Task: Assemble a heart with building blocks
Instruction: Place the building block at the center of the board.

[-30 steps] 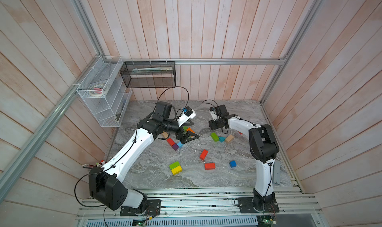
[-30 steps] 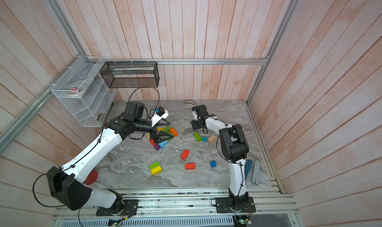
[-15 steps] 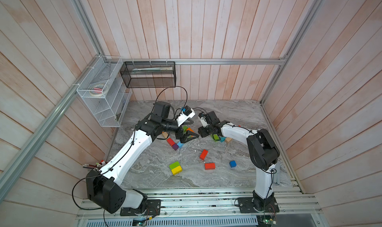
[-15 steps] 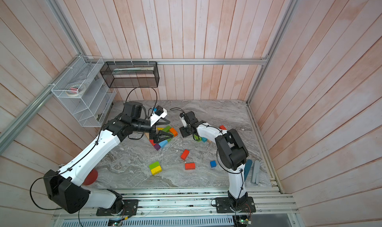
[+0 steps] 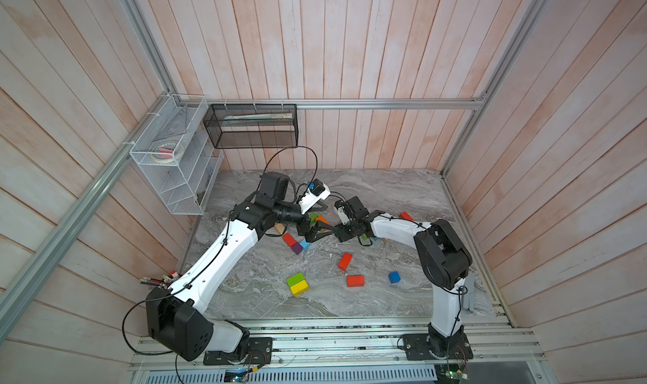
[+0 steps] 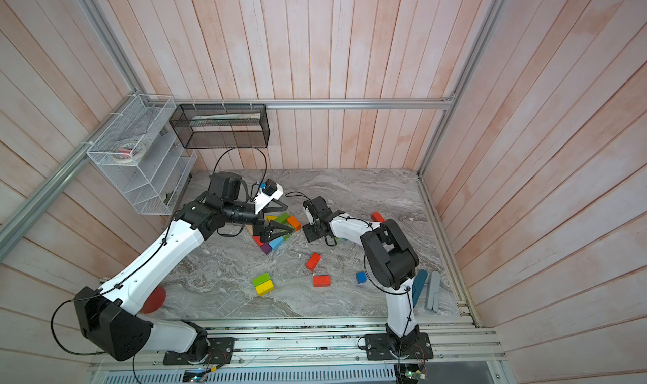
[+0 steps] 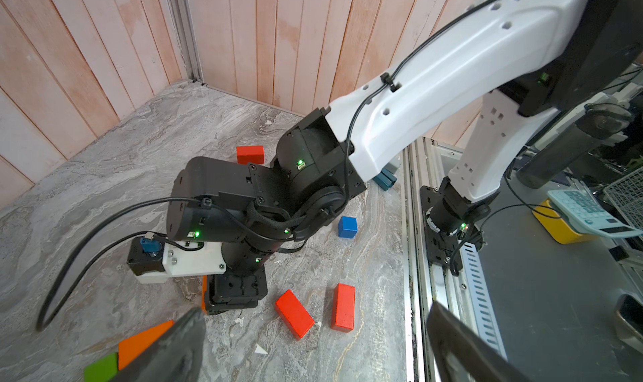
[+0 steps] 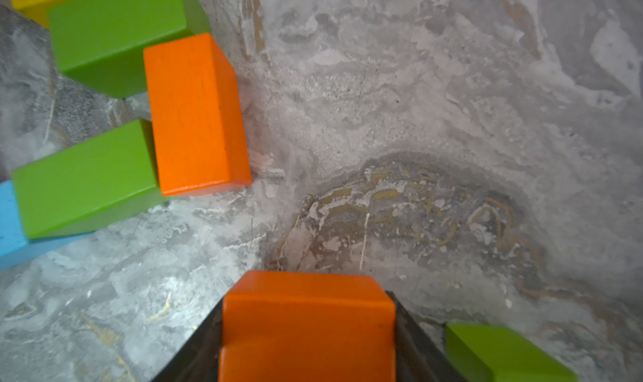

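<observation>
Two arms meet at mid-table in both top views. The left gripper (image 6: 276, 232) hangs over a small cluster (image 6: 278, 243) of building blocks, its fingers spread wide with nothing between them. The right gripper (image 5: 345, 232) stands just beyond the left fingertips. Well clear of both sets of fingers lie two red bricks (image 5: 345, 261), a blue cube (image 5: 394, 277), a green-and-yellow pair (image 5: 297, 285) and a further red block (image 5: 406, 216) behind the right forearm.

Left wrist view: the left fingers (image 7: 181, 345) frame the picture, released and empty. Ahead of them the right gripper points down at the table (image 7: 114, 175), with a sliver of orange showing at its jaws.

Right wrist view: the right fingers are clenched on an orange block (image 8: 308, 324); whether it touches the table cannot be told. Ahead of the fingertips an orange brick (image 8: 196, 115) abuts two green blocks (image 8: 83, 178). A lone green block (image 8: 504, 354) lies just beside the fingers.

Progress, as judged: early. A handful of blocks are gathered, but no heart outline is readable. The held orange block seems bound for the gap ahead of the fingers, and the scattered bricks are not yet brought in.
</observation>
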You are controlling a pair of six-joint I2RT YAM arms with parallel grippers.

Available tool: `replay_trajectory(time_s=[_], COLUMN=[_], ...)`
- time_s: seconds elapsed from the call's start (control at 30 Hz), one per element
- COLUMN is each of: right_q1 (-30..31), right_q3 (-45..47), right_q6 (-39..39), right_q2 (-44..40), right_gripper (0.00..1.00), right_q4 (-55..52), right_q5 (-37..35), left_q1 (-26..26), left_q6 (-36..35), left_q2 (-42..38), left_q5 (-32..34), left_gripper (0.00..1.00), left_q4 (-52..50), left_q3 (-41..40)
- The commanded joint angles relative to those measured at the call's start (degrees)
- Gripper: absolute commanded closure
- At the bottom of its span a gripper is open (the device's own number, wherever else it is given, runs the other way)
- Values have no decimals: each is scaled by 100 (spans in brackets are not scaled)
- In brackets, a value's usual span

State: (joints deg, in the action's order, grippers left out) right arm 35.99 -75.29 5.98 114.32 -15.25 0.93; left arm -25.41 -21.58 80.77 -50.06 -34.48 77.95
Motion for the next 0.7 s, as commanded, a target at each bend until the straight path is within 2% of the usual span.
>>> replay_trajectory(time_s=[0.0, 0.2, 0.47, 0.67], right_q1=[39, 48, 44, 44], right_q3=[134, 215, 316, 563], right_q6=[55, 67, 148, 236], right_q2=[-173, -187, -451, -827], right_gripper=[44, 41, 26, 22], right_q4=[-166, -199, -192, -148], right_q5=[-55, 18, 39, 126], left_q1=[-17, -17, -17, -17], left_q6=[23, 18, 19, 0], left_q2=[-84, -70, -86, -92], left_q5=[41, 20, -5, -12], left_gripper=[0, 0, 0, 0], left_q4=[104, 110, 99, 100], left_q3=[-63, -64, -61, -56])
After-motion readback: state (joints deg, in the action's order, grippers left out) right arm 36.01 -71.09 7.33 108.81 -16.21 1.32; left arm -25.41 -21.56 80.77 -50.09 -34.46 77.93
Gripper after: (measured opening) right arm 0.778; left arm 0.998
